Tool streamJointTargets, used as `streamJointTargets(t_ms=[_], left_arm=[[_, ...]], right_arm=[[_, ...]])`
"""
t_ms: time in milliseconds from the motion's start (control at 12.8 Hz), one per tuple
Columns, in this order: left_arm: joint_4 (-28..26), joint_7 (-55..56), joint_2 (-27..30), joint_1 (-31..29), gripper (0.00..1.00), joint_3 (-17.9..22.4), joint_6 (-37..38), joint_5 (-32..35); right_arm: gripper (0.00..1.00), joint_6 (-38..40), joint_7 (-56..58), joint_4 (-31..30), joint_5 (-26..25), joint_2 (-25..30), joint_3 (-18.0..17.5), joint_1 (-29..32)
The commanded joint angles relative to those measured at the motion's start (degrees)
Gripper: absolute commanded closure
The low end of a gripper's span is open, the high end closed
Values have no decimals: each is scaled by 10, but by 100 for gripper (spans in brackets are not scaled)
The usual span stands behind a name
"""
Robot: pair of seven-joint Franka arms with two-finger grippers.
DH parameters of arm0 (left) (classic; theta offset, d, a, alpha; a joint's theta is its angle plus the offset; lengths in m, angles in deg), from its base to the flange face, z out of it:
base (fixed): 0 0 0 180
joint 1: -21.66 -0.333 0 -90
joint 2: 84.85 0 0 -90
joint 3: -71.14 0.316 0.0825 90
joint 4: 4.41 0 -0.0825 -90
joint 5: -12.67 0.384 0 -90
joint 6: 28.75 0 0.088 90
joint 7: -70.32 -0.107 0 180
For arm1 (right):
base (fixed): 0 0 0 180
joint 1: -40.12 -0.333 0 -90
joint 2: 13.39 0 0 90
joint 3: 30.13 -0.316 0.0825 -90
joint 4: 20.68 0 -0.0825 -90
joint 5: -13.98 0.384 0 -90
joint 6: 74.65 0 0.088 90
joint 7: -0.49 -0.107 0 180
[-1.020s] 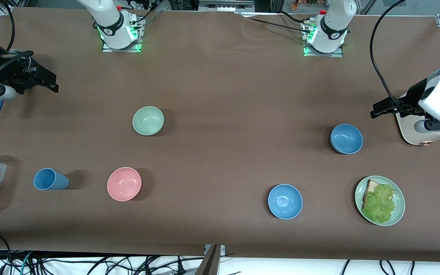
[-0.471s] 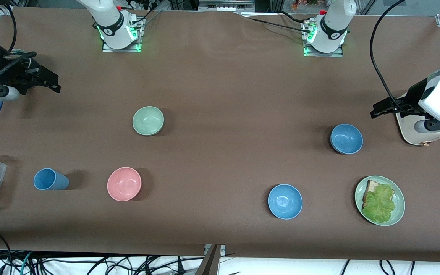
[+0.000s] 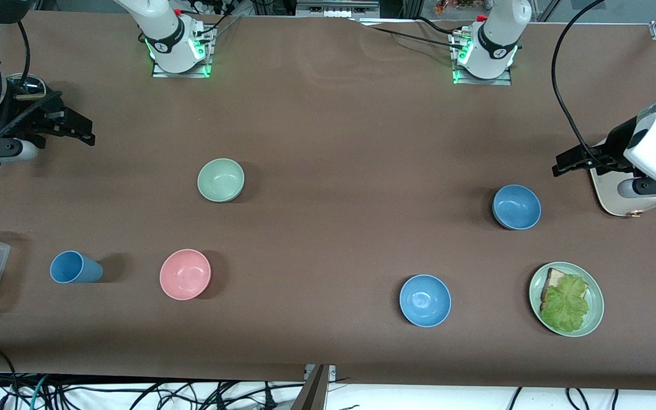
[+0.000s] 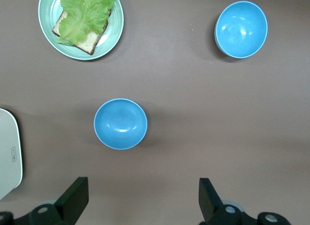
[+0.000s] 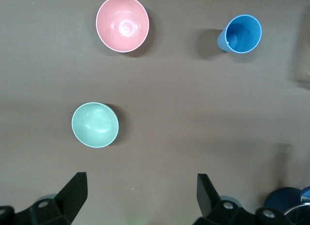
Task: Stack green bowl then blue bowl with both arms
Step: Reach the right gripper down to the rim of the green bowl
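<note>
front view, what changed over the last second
Only the right gripper moved: it crept a little toward the middle of the table and the green bowl, fingers open, holding nothing. The left gripper stayed put over its end of the table, open and empty. The green bowl, both blue bowls, the pink bowl, the cup and the plate did not move.

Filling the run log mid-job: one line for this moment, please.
green bowl: untouched | blue bowl: untouched | left pincer: open, above blue bowl | right pincer: open, empty | stack: not started
</note>
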Motion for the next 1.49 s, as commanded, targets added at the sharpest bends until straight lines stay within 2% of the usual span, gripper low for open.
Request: streamJointTargets(t_ms=[0,392,471,706,941,1098,1255,1412], left_arm=[[18,-11,-7,3,0,0,12,12],[17,-11,-7,3,0,0,12,12],[17,-11,-7,3,0,0,12,12],[18,-11,-7,3,0,0,12,12],[17,-11,-7,3,0,0,12,12],[17,-11,-7,-2,0,1,12,12],[17,-11,-10,-1,0,1,12,12],[18,-11,-10,3,0,0,12,12]], right_arm=[[0,0,0,14,3,-13,0,2],[0,-2,-5,14,11,-21,0,2],[0,-3,-2,14,31,-30,0,3],[0,5,0,15,39,-100,1,3],[0,-1,0,0,39,-98,-1,-12],[0,-67,0,-71,39,-70,-2,-21],[0,-190,0,-192,39,-31,-19,-21],[0,-296,-6,-292,40,-15,-38,-21]])
